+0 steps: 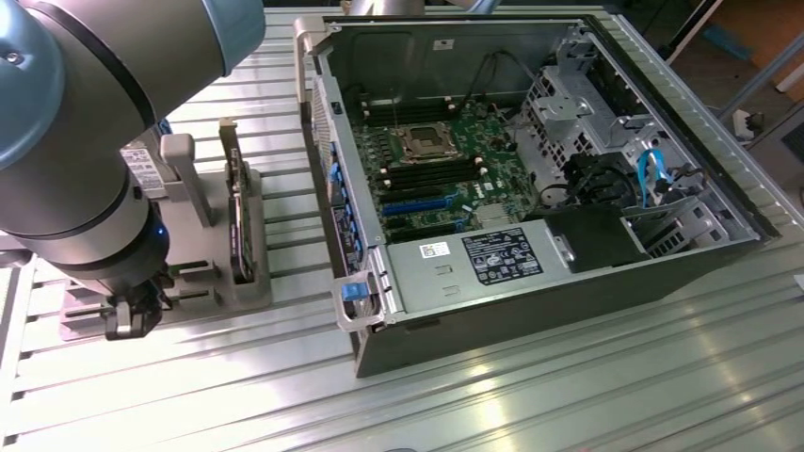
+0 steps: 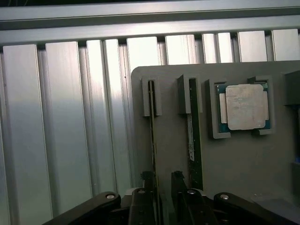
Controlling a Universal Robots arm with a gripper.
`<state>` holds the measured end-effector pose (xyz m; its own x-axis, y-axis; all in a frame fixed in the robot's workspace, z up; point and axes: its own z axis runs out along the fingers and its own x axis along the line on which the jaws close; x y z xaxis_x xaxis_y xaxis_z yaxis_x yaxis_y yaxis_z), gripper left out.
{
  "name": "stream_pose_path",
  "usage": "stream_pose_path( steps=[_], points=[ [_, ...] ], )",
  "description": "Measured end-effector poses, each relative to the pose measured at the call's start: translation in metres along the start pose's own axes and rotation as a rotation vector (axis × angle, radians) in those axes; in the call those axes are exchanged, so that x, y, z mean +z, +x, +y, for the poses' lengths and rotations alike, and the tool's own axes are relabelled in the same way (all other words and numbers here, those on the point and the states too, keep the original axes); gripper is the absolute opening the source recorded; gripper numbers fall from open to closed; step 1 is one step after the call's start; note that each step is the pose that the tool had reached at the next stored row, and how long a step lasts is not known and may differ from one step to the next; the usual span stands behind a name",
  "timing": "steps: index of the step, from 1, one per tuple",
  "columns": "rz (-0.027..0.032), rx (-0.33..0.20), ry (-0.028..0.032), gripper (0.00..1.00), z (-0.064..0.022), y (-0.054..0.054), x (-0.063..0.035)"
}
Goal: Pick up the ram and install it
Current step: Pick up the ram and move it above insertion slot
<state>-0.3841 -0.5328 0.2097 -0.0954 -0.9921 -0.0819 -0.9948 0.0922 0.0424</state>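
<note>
Ram point(image 2: 152, 126) stands on edge in a slot of the gray fixture point(image 2: 171, 140), beside a second stick point(image 2: 193, 136). Gripper point(image 2: 162, 180) is poised at it, jaws partly open, holding nothing. Board is light, stiff, thin and fragile; grip the flat faces. Its lower edge is hidden; fingers possibly straddle it.

The bench point(image 1: 540, 395) is all ribbed aluminium slats, gleaming with bright streaks of reflected light across it.
</note>
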Motion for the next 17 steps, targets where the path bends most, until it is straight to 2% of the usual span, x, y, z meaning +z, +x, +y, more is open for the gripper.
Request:
stream_pose_path(
  steps=[17],
  points=[
    [0.0006,-0.008,-0.0006,0.3,0.0001,-0.0006,0.0001]
  ],
)
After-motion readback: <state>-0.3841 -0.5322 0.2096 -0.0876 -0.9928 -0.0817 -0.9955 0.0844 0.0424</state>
